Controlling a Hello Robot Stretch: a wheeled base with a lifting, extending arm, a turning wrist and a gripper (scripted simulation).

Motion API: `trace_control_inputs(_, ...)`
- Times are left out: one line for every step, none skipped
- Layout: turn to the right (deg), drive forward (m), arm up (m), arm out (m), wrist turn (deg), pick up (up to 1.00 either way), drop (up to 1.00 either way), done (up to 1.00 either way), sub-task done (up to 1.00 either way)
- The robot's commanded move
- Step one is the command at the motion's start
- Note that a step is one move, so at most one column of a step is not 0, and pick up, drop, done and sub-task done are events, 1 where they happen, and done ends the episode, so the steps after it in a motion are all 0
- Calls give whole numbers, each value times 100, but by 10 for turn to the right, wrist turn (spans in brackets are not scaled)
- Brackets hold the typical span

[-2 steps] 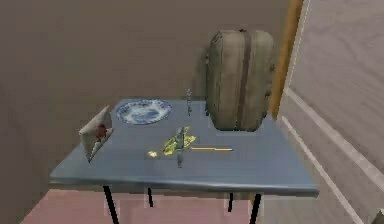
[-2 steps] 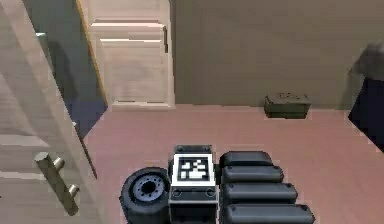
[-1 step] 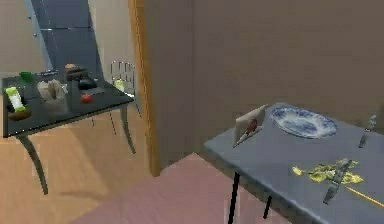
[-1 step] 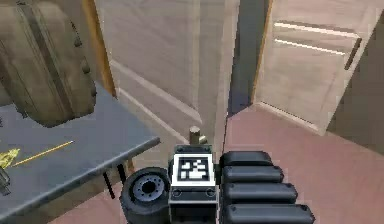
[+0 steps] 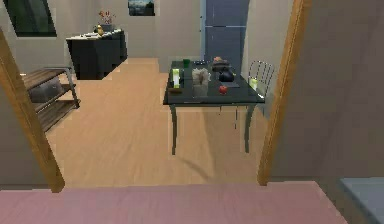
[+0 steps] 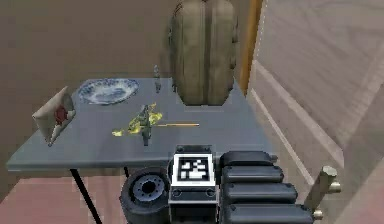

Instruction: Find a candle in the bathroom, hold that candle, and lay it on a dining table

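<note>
The dark dining table [image 5: 200, 96] stands past a doorway in the middle of the forward view, with several small things on it. In the arm side view the arm's dark body [image 6: 147, 190] shows beside the white marker square [image 6: 196, 168]. A thin grey thing stands on a grey tabletop [image 6: 70, 148]. A thin yellowish thing [image 6: 168, 125] lies beside it, on that tabletop. I cannot tell whether the gripper holds anything.
Wooden door posts [image 5: 282, 90] [image 5: 25, 115] frame the way ahead. A chair [image 5: 260, 74] stands right of the dining table, a dark cabinet [image 5: 97, 52] at the back left, and a wooden shelf [image 5: 52, 92] at the left. The grey table bears a backpack [image 6: 204, 50], a plate [image 6: 107, 91] and an envelope with a red seal [image 6: 55, 113].
</note>
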Motion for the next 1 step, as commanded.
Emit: trace_control_inputs(0,55,0,0,0,0,0,0,0)
